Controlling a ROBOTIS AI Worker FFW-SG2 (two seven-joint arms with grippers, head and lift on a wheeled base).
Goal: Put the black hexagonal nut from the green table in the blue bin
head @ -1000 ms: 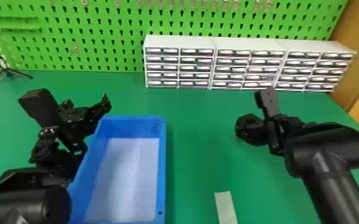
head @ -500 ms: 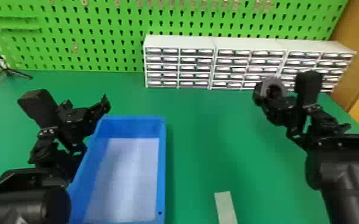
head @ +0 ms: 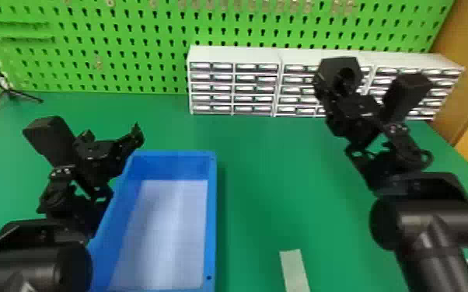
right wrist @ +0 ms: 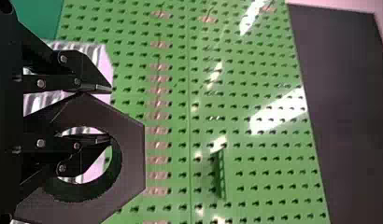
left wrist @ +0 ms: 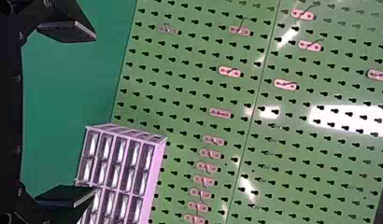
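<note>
In the head view my right gripper (head: pixel 336 87) is raised at the right, in front of the drawer cabinets, shut on the black hexagonal nut (head: pixel 328 69). The right wrist view shows the gripper (right wrist: pixel 110 114) pinching the ring of the nut (right wrist: pixel 134 158), one finger through the hole and the other against its outer side. The blue bin (head: pixel 212 217) stands left of centre on the green table (head: pixel 260 186), well left of the nut. Over the bin's left edge, my left gripper (head: pixel 122 165) is parked; its fingers stand wide apart in the left wrist view, the gripper (left wrist: pixel 95 114) holding nothing.
White drawer cabinets (head: pixel 233 54) line the back of the table before a green pegboard (head: pixel 159 35). A pale strip (head: pixel 294 270) lies near the front, right of the bin. A small black tripod (head: pixel 9 92) stands at the back left.
My right gripper has lifted the nut off the table's right side, up and away from the surface, and the nut has turned so its hole shows. The left arm has stayed put.
</note>
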